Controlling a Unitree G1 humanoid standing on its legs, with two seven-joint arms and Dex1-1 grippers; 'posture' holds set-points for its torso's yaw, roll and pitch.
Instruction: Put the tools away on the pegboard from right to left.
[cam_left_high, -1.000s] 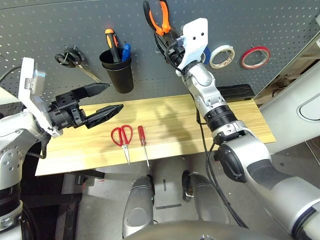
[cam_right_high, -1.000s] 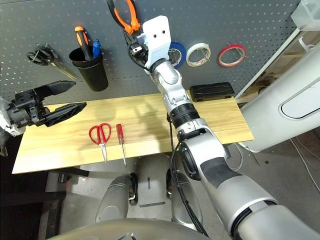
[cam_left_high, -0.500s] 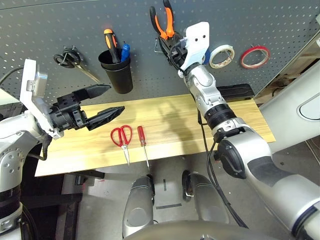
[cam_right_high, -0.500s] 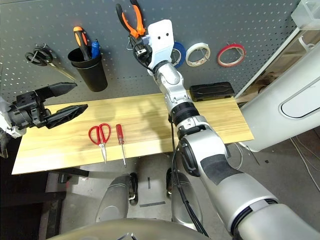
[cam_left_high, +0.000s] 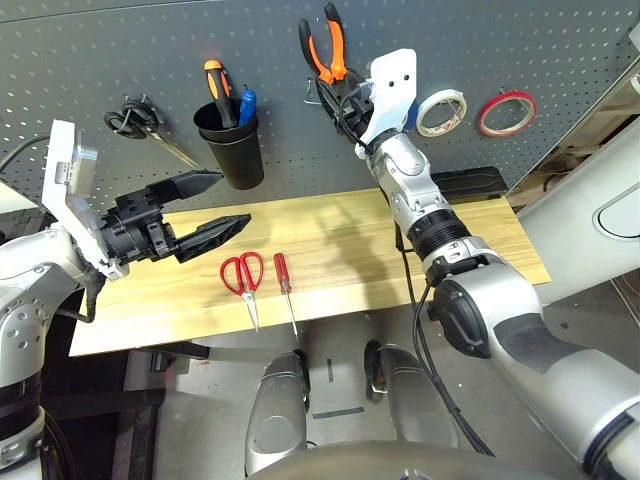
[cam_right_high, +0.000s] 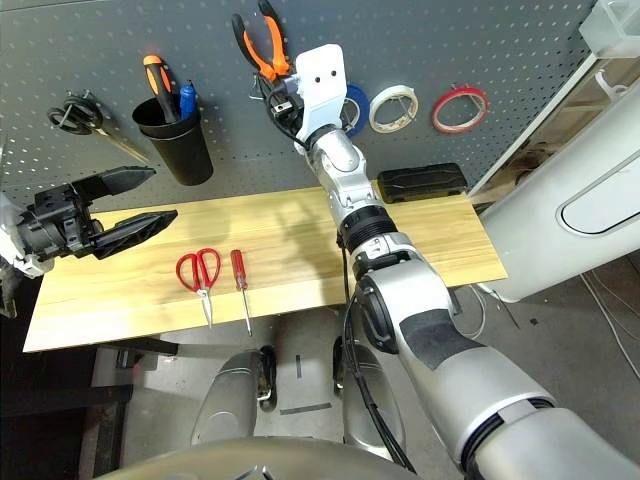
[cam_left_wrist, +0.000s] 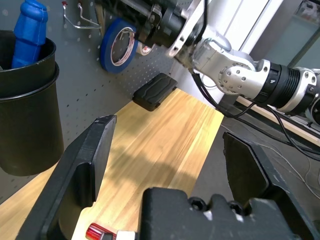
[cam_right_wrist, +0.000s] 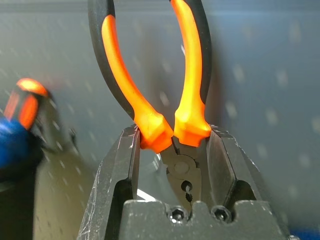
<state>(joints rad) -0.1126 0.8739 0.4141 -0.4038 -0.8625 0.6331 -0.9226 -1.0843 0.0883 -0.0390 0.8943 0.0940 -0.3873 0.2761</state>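
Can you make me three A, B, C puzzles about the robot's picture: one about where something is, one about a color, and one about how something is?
1. Where are the scissors with red handles?
A) in the cup
B) on the table
C) on a hook

2. What color are the pliers' handles?
A) orange and black
B) green
C) white

3. How is the left gripper?
A) shut
B) holding tape
C) open

1: B, the red scissors lie on the table.
2: A, the pliers show orange and black.
3: C, the left gripper has its fingers apart.
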